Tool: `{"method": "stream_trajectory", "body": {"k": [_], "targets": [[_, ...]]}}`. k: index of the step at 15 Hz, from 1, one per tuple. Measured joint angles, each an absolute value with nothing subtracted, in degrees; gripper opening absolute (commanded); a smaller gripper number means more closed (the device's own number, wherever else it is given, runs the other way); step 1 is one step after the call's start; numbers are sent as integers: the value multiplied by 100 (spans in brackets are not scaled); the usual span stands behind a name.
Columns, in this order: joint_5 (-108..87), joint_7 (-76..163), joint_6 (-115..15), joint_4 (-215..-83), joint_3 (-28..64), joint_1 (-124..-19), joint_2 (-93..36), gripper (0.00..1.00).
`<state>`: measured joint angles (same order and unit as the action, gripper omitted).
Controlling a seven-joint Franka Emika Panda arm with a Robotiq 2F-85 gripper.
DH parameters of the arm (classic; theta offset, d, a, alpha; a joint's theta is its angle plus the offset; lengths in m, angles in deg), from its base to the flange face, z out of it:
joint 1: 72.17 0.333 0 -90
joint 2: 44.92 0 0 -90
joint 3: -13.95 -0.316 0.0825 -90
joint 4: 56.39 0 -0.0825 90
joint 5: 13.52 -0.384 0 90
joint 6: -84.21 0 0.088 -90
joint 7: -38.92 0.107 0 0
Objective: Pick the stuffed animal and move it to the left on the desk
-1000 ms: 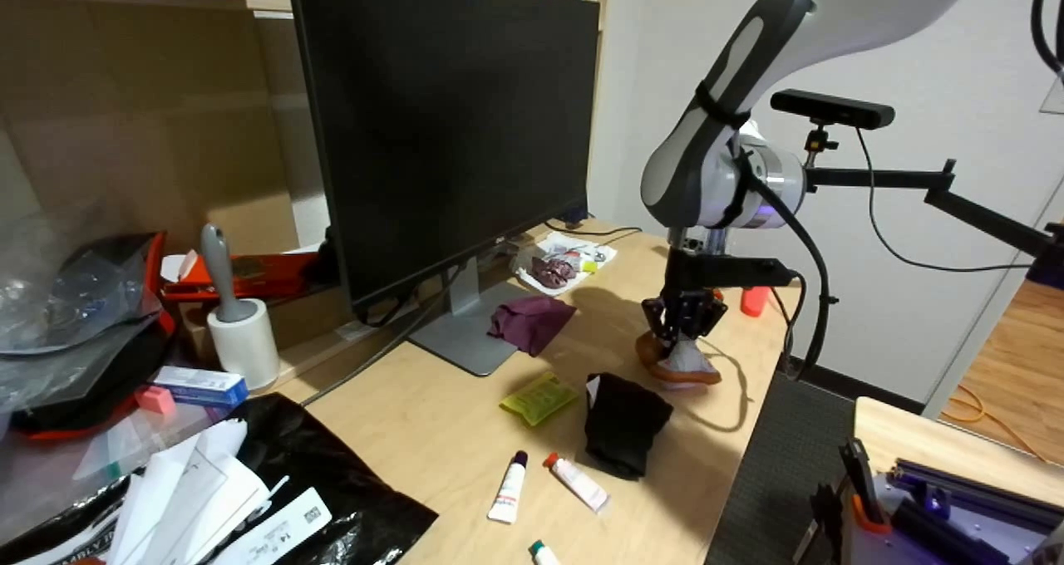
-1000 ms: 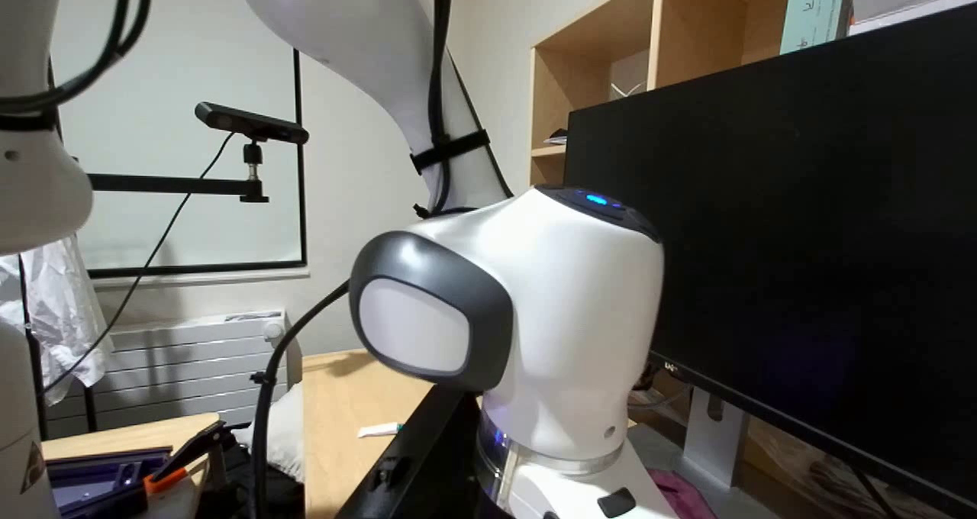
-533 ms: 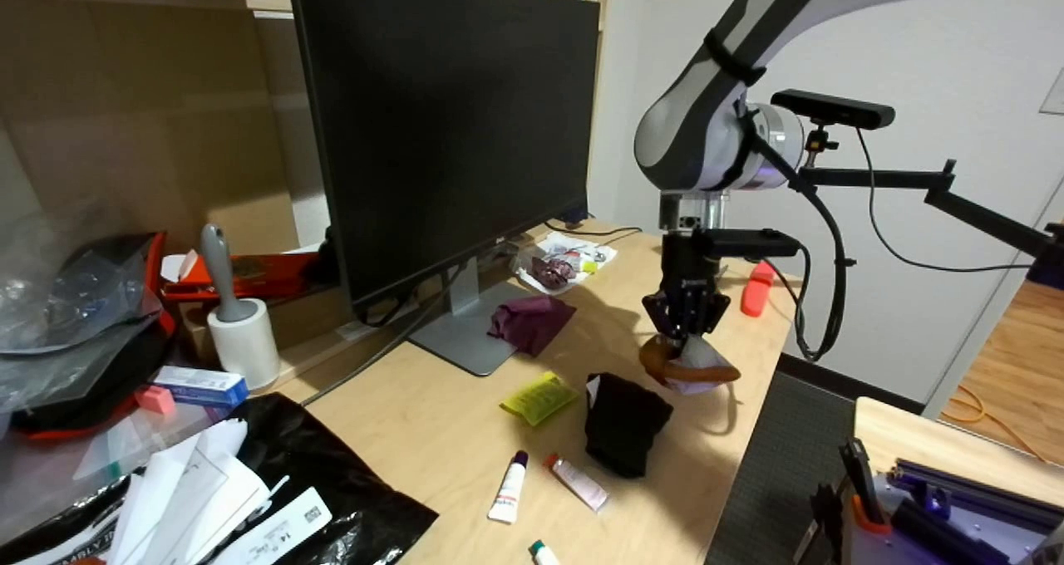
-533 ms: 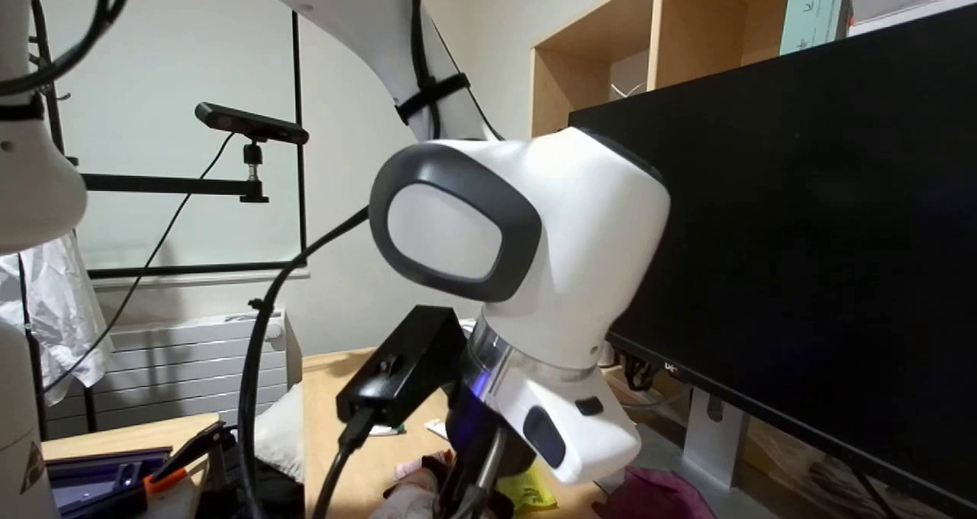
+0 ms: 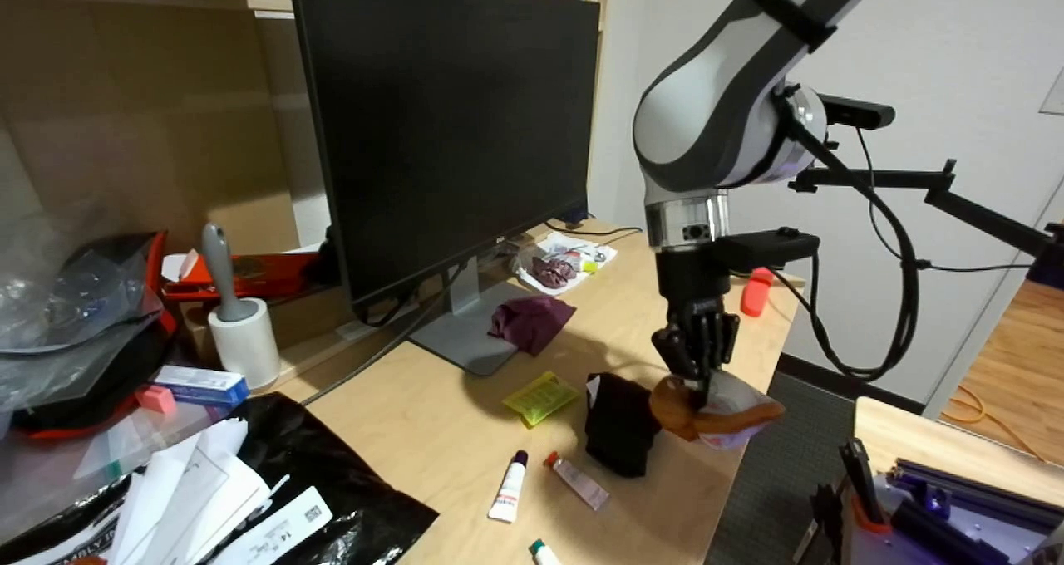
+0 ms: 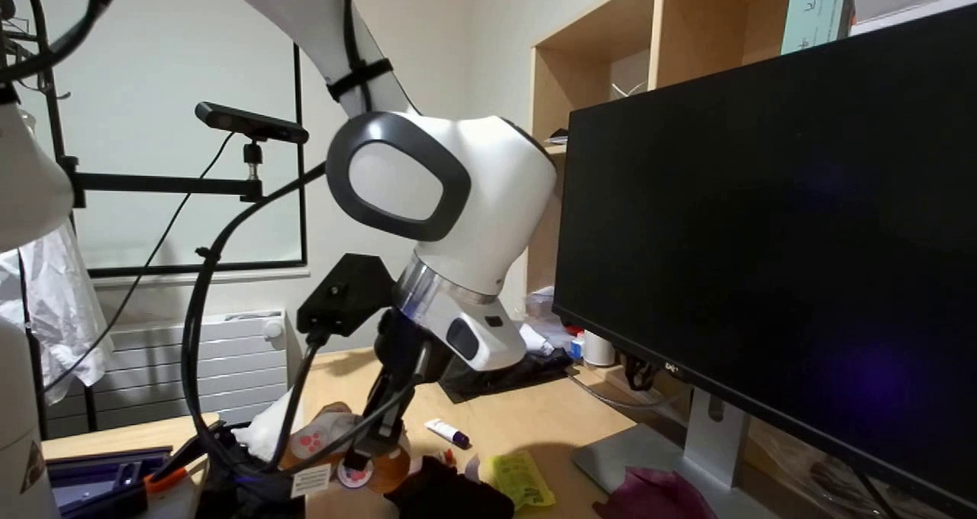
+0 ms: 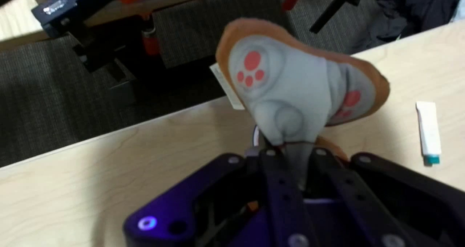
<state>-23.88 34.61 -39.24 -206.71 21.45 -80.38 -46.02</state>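
Note:
The stuffed animal, brown with a pale belly and pink paw prints, shows in both exterior views (image 5: 736, 422) (image 6: 330, 426) and in the wrist view (image 7: 287, 83). My gripper (image 5: 701, 378) is shut on its middle, and it also shows in an exterior view (image 6: 370, 450) and the wrist view (image 7: 296, 154). The animal's legs stick out past the fingertips. It hangs above the wooden desk (image 5: 391, 424), near the desk's open edge, beside the black cloth. A white label (image 6: 311, 481) hangs from it. The part between the fingers is mostly hidden.
A black cloth (image 5: 619, 432), a yellow packet (image 5: 540, 399) and several small tubes (image 5: 509, 490) lie on the desk. A large monitor (image 5: 449, 133) stands at the back. A purple cloth (image 5: 532, 322) lies by its base. A black bag with papers (image 5: 332, 498) lies at one end.
My gripper has lifted the stuffed animal off the desk and carried it along the desk toward the black cloth. The arm has tilted. The other desk items look nearly unmoved.

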Motion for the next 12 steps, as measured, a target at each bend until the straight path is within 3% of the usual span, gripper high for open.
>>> {"method": "stream_trajectory", "body": {"k": [8,12], "targets": [[-2467,3344,-4008,-20866,2068,-7904,-4817,9],[-3526,2867,-4735,-21348,1524,-7173,-5125,9]]}}
